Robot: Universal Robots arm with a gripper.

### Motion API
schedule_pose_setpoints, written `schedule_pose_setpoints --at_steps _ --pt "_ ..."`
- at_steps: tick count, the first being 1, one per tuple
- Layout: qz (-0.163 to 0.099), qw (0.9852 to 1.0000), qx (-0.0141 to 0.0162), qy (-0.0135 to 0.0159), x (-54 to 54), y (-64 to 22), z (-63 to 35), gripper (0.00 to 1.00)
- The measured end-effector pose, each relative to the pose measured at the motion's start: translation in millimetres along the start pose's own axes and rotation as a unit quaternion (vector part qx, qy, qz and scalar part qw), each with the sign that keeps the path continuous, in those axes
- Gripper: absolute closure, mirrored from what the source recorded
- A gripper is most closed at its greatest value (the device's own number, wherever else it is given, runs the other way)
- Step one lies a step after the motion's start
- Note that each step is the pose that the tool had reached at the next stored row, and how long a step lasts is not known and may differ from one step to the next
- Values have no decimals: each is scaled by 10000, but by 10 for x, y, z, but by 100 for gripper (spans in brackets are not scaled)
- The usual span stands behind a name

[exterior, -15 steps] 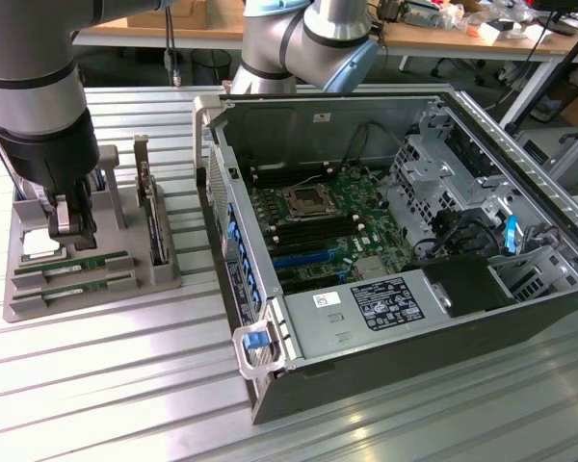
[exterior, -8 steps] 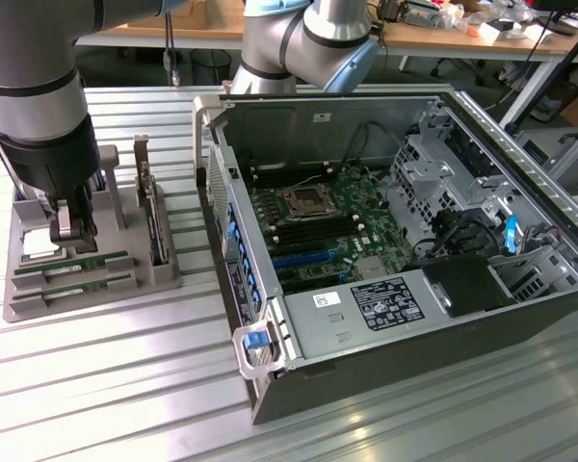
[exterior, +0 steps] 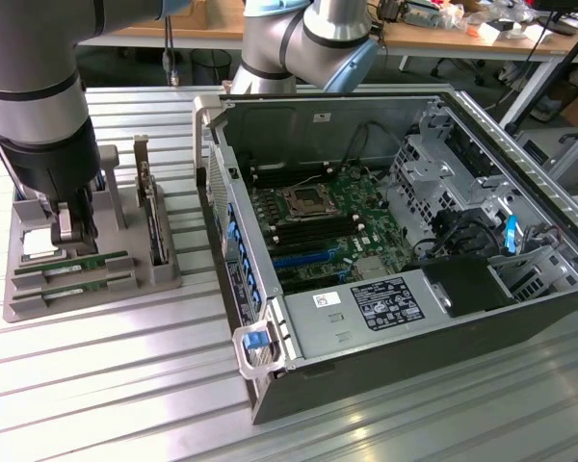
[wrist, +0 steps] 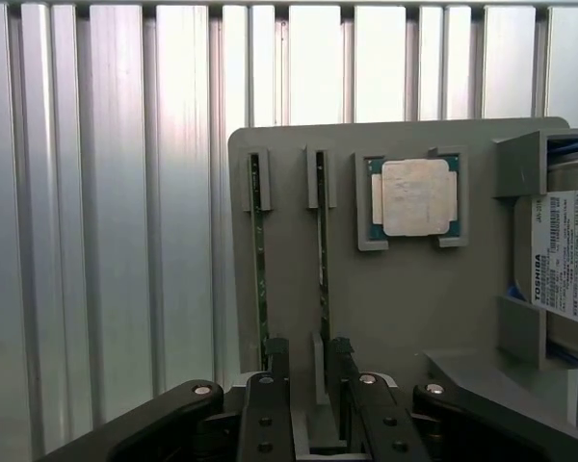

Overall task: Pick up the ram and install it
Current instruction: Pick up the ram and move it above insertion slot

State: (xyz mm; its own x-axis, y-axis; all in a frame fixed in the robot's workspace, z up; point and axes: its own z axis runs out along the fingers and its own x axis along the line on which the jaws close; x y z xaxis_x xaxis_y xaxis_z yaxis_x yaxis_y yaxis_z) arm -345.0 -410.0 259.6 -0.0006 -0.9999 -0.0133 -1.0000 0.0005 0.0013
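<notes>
Ram below vertical, part-open pincer

Ext high oblique, wrist overhead close, shared tray

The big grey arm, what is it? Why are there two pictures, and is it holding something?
It is a grey robot arm; the pincer at its tip is called the end effector. One picture comes from a camera standing off to the side. The other comes from a camera on the arm's wrist, looking past the black fingers. On the ribbed metal table sit a grey plastic holder and an open dark computer case with a green motherboard inside. The holder carries two long thin green memory sticks on edge, a square silver processor chip and a hard drive with a white label. The end effector is open and holds nothing; it hovers over the holder, near the sticks' ends.
</notes>
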Motion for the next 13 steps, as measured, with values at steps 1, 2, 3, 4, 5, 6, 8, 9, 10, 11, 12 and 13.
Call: schedule_pose_setpoints --at_steps 1,2,3,4,5,6,8,9,10,11,12,13 --pt "0 10000 0 0 1 0 5 70" --pt "0 10000 0 0 2 0 9 70" --pt "0 10000 0 0 3 0 14 70" --pt "0 10000 0 0 4 0 19 70" --pt "0 10000 0 0 5 0 23 70" --pt "0 10000 0 0 7 0 28 70" --pt "0 10000 0 0 8 0 37 70" --pt "0 10000 0 0 9 0 39 70" --pt "0 10000 0 0 10 0 44 70" --pt "0 10000 0 0 11 0 49 70" --pt "0 10000 0 0 12 0 53 70" --pt "0 10000 0 0 12 0 58 70"
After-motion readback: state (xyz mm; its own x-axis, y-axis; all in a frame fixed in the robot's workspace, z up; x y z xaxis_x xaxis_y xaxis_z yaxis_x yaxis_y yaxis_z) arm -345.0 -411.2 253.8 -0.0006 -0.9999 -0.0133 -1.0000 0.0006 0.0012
